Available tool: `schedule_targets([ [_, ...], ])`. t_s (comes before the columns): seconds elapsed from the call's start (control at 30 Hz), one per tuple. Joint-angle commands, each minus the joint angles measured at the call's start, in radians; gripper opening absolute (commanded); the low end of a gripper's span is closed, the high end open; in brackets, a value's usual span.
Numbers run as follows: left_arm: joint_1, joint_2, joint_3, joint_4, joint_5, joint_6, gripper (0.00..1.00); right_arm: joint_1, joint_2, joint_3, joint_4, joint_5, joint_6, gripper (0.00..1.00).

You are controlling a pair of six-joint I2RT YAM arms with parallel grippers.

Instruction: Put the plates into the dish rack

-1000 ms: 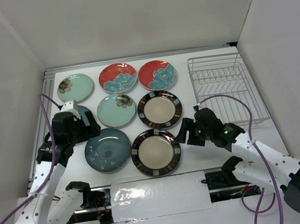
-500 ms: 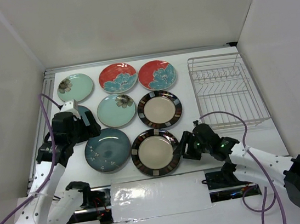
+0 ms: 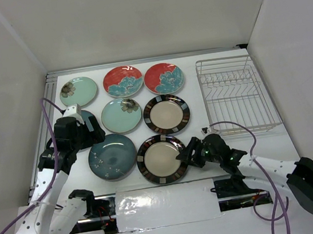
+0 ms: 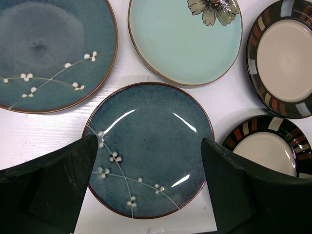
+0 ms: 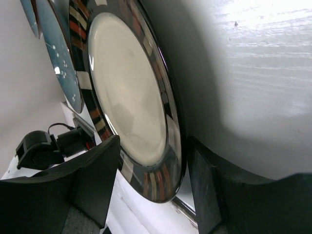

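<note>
Several plates lie flat on the white table: two red (image 3: pixel 123 81), two pale mint (image 3: pixel 121 115), a speckled teal one (image 3: pixel 112 156) and two beige with striped rims (image 3: pixel 166 114). A second teal plate is mostly hidden under my left arm. The wire dish rack (image 3: pixel 235 92) stands at the right with no plates in it. My left gripper (image 3: pixel 97 137) is open, hovering over the teal plate (image 4: pixel 148 148). My right gripper (image 3: pixel 184 155) is open, its jaws either side of the right rim of the near beige plate (image 3: pixel 161 158), which also shows in the right wrist view (image 5: pixel 127 97).
White walls enclose the table on the left, back and right. The near table edge with taped plastic (image 3: pixel 164 199) lies just in front of the near plates. A purple cable (image 3: pixel 245 131) loops from my right arm near the rack's front.
My right gripper has moved left and toward the near edge, and come down from just above to the near beige plate's right rim. The left arm has not moved.
</note>
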Motion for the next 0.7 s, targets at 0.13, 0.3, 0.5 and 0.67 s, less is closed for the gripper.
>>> schedule_targets([
  [0.13,0.000,-0.013,0.006,0.026,0.010,0.014,1.00,0.009,0.101,-0.056,0.124,0.024,-0.030,0.59],
  [0.3,0.000,-0.013,0.006,0.026,0.010,0.014,1.00,0.000,0.124,-0.056,0.106,0.033,-0.065,0.37],
  [0.5,0.000,-0.013,0.006,0.026,0.010,0.014,1.00,0.000,0.018,0.034,-0.142,0.068,-0.171,0.00],
  [0.67,0.000,-0.013,0.006,0.026,0.010,0.014,1.00,0.000,-0.104,0.209,-0.447,0.107,-0.272,0.00],
])
